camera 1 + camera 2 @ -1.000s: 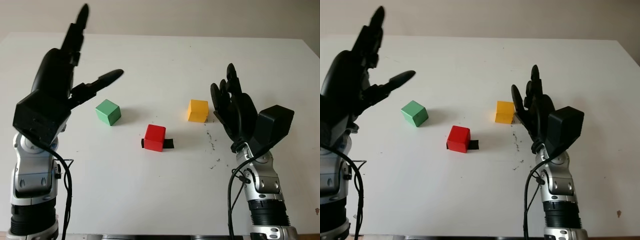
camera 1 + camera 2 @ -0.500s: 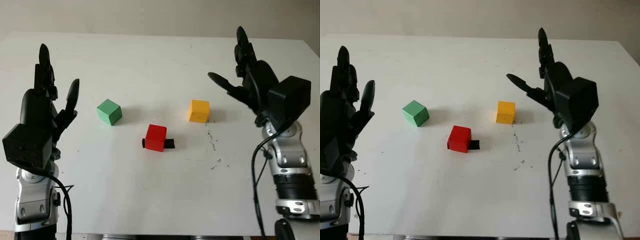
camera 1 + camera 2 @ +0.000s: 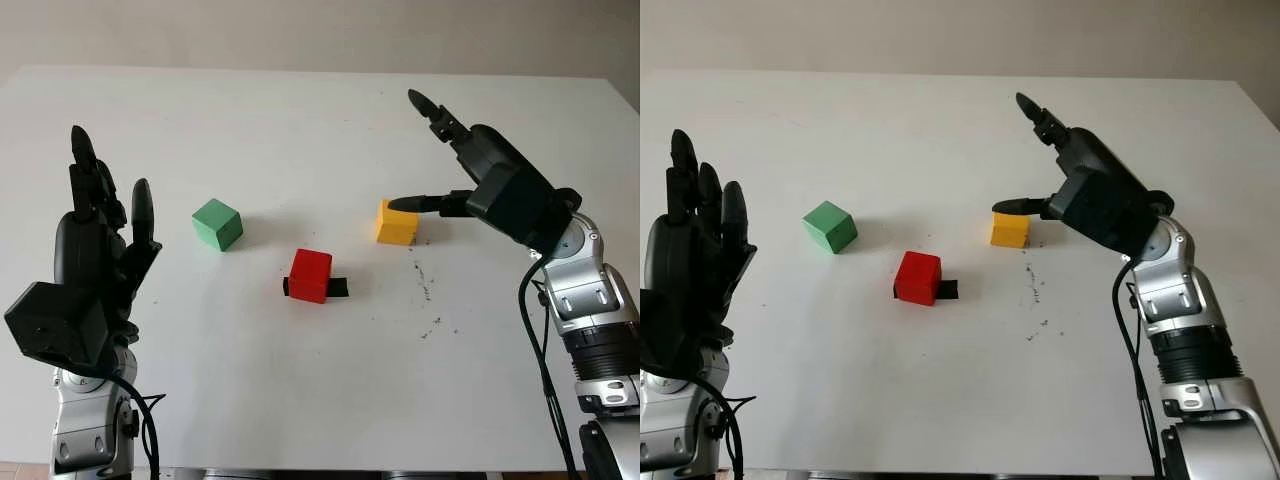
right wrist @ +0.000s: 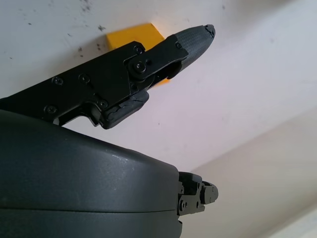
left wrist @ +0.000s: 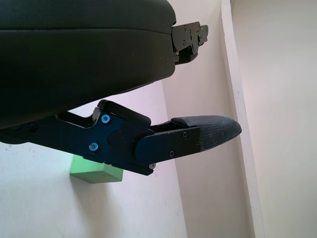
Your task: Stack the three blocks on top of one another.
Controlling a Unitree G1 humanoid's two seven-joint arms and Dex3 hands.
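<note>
Nothing stacked yet: green block [image 3: 217, 223], red block [image 3: 310, 275], yellow block [image 3: 397, 221] sit apart mid-frame. Our right hand [image 3: 478, 180] is open over yellow; left hand [image 3: 92, 258] open, lower left.

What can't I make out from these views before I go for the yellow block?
- Yellow block: in the right wrist view the right robot hand hides most of it; whether a fingertip touches it is unclear.
- Green block: in the left wrist view the left robot hand hides most of it.
- Black piece beside the red block: the block partly hides it, so what it is cannot be told.
</note>
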